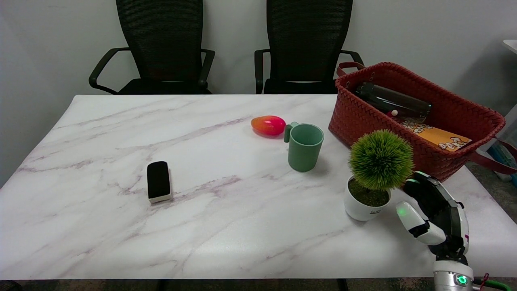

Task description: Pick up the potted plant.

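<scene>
Right hand, fingers spread and holding nothing, lower right beside potted plant: wrap the white pot low (not the foliage), then lift straight.

Table showing white marble with grey-purple veins. Plant showing a green ball in a white pot. Mug looking sage green; mango at its 10 o'clock fading red to orange. Basket showing red-brown weave. Eraser looking black on white. Hand showing black and white, green light glowing. Chairs showing black mesh.
</scene>
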`<action>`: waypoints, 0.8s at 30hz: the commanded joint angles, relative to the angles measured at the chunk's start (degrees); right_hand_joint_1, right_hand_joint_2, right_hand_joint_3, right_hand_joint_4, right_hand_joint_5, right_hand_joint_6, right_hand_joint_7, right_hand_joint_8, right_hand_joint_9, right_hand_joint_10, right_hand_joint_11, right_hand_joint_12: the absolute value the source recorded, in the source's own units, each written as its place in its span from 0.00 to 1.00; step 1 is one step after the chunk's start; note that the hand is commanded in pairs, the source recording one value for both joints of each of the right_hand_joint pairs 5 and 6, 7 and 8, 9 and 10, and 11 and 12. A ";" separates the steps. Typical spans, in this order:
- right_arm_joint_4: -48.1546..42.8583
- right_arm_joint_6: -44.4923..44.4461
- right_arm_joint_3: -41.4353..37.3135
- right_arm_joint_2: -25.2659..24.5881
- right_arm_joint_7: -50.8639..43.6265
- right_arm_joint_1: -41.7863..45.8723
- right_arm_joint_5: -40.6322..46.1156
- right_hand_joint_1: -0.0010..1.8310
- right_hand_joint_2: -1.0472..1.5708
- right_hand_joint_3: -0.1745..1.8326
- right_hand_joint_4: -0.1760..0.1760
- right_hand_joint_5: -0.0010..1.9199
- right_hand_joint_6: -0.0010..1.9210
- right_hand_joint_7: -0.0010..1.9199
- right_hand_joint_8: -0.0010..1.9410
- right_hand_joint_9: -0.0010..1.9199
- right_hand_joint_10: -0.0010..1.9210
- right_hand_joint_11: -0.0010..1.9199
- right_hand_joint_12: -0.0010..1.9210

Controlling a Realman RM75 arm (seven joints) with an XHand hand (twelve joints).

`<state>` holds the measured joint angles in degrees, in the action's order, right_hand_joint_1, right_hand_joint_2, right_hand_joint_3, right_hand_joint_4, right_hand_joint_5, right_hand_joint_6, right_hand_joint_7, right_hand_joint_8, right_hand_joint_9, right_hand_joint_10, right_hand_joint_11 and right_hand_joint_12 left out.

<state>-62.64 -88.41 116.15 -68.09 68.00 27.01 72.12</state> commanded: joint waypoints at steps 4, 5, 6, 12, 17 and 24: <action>-0.54 4.34 0.91 0.00 0.11 -0.50 -4.62 0.58 0.40 0.50 0.50 0.31 0.31 0.38 0.37 0.33 0.33 0.31 0.31; -0.54 4.50 0.91 0.08 0.11 -0.66 -4.78 0.58 0.40 0.50 0.50 0.31 0.31 0.38 0.37 0.33 0.33 0.31 0.31; -0.54 4.58 0.87 0.16 0.07 -0.78 -4.99 0.58 0.40 0.51 0.50 0.30 0.30 0.38 0.37 0.33 0.33 0.31 0.31; -0.41 4.61 0.71 0.76 0.11 -1.72 -6.08 0.58 0.40 0.51 0.50 0.28 0.28 0.38 0.37 0.33 0.33 0.31 0.31; -0.14 4.82 0.85 0.84 0.07 -1.91 -6.38 0.58 0.39 0.51 0.50 0.26 0.26 0.37 0.36 0.33 0.33 0.31 0.31; 0.02 4.93 0.75 0.88 0.11 -2.00 -7.43 0.58 0.37 0.53 0.50 0.20 0.20 0.35 0.34 0.31 0.31 0.30 0.30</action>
<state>-62.90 -84.51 116.85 -67.58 68.06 25.75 67.11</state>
